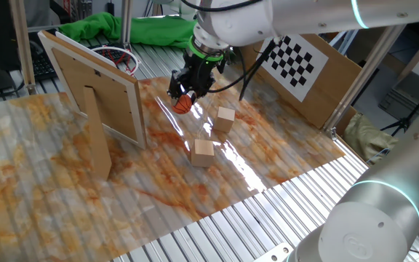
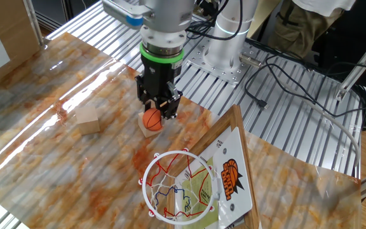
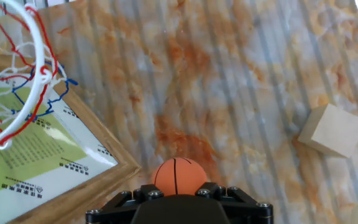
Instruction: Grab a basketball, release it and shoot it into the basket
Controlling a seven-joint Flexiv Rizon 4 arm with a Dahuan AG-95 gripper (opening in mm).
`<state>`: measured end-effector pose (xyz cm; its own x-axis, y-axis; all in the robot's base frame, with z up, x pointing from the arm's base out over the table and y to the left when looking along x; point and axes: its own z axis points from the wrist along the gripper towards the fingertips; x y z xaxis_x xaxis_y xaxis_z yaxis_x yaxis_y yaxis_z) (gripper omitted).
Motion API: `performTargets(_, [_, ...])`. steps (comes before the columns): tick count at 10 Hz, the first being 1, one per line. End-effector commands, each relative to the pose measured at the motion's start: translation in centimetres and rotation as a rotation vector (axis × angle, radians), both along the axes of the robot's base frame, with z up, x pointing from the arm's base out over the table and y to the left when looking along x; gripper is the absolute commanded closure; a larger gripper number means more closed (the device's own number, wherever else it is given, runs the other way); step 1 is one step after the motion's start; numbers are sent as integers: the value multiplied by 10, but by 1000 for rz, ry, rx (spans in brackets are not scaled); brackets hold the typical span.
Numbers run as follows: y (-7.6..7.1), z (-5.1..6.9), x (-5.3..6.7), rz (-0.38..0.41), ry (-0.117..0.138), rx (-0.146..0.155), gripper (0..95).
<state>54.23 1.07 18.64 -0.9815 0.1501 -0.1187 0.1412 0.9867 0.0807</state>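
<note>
The orange basketball (image 1: 185, 102) with dark seams sits between the fingers of my gripper (image 1: 183, 97), which is shut on it and holds it above the marbled table. It shows the same way in the other fixed view (image 2: 152, 119), under the gripper (image 2: 155, 114), and in the hand view (image 3: 179, 176) at the bottom centre. The basket, a white ring hoop with red, white and blue netting (image 2: 176, 187), hangs on a wood-framed panel (image 2: 234, 172). In the hand view the hoop (image 3: 17, 93) is at the upper left, apart from the ball. In one fixed view the panel's back (image 1: 93, 87) hides most of the hoop.
Two tan wooden cubes lie on the table (image 1: 204, 153) (image 1: 225, 118); one shows in the hand view (image 3: 332, 130). A checkerboard-marked brown board (image 1: 304, 69) leans at the back right. Green cloth (image 1: 137, 30) lies behind the table. The robot base and cables (image 2: 234, 38) stand beyond the mat.
</note>
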Motion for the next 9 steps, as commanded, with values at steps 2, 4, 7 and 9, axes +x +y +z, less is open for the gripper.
performTargets(2, [0, 0, 0, 15, 7, 17, 950])
performTargets(4, [0, 0, 0, 0, 10, 25, 950])
performTargets(7, [0, 0, 0, 0, 22, 32, 950])
performTargets(9, [7, 0, -3, -51, 59, 46, 950])
